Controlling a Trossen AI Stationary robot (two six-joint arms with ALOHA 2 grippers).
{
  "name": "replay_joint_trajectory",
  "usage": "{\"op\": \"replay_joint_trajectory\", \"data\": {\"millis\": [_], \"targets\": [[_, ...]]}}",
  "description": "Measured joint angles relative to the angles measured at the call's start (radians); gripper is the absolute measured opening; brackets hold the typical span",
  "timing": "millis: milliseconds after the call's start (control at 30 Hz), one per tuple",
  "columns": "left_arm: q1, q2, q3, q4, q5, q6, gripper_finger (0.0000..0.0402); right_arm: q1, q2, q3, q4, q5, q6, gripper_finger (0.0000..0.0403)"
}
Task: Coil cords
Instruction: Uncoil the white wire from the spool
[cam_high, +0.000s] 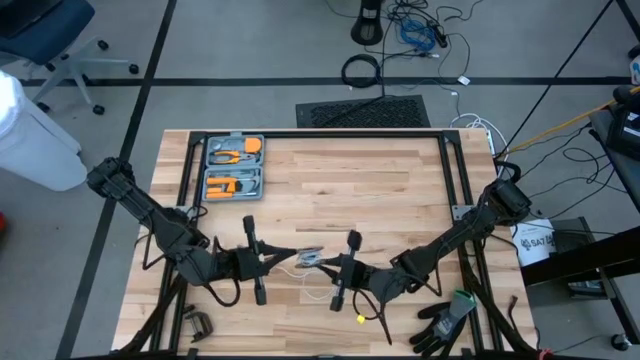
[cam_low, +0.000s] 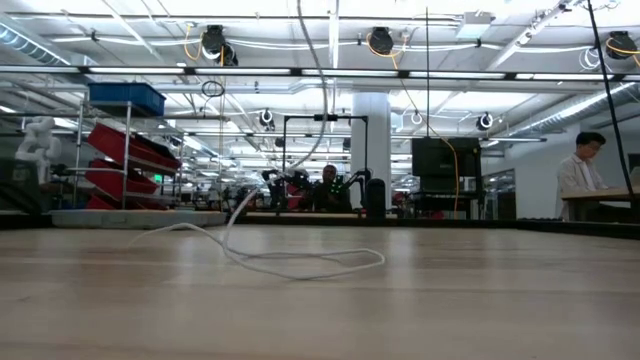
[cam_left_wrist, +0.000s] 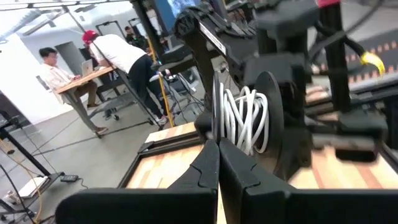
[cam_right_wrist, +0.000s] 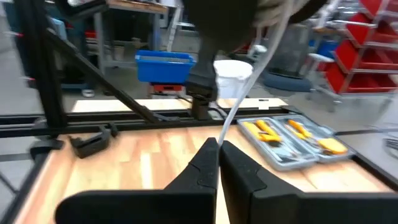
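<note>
I have both grippers mid-table: left gripper (cam_high: 284, 256) clamped shut holding the small round black reel (cam_left_wrist: 273, 118), right gripper (cam_high: 320, 262) pinched shut on the thin white cord (cam_right_wrist: 239, 106). That keeps the feed taut for winding; slack loop lies on the wooden table (cam_low: 500, 300).

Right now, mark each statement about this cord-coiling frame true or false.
1. Both grippers are over the wooden table. True: the left gripper and right gripper face each other near its front middle.
2. The thin white cord is fully wound up. False: a loose loop lies on the table.
3. The right gripper is shut on the cord. True: the right wrist view shows the cord running up from its closed fingers.
4. The grey tool case is closed. False: it lies open, showing orange-handled tools.
5. The black gloves lie at the far left corner. False: they lie near the front right edge.
</note>
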Motion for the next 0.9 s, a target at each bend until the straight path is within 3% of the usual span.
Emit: {"op": "replay_joint_trajectory", "data": {"millis": [267,500,567,667,900], "targets": [[-0.028,0.0,0.0,-0.121,-0.007,0.106,0.0001,0.104,-0.025,0.0,-0.006,0.221,-0.02,0.0001],[-0.037,0.0,0.0,-0.135,-0.164,0.185,0.0001,0.195,-0.044,0.0,0.131,0.277,-0.147,0.0],[-0.037,0.0,0.0,-0.135,-0.185,0.185,0.0001,0.202,-0.044,0.0,0.211,0.255,-0.208,0.0],[-0.029,0.012,0.0,-0.124,-0.196,0.187,0.0001,0.19,-0.044,0.0,0.29,0.134,-0.247,0.0],[0.017,0.068,0.0,-0.027,-0.237,0.258,0.0001,0.083,-0.019,0.0,0.325,-0.066,-0.197,0.0]]}}
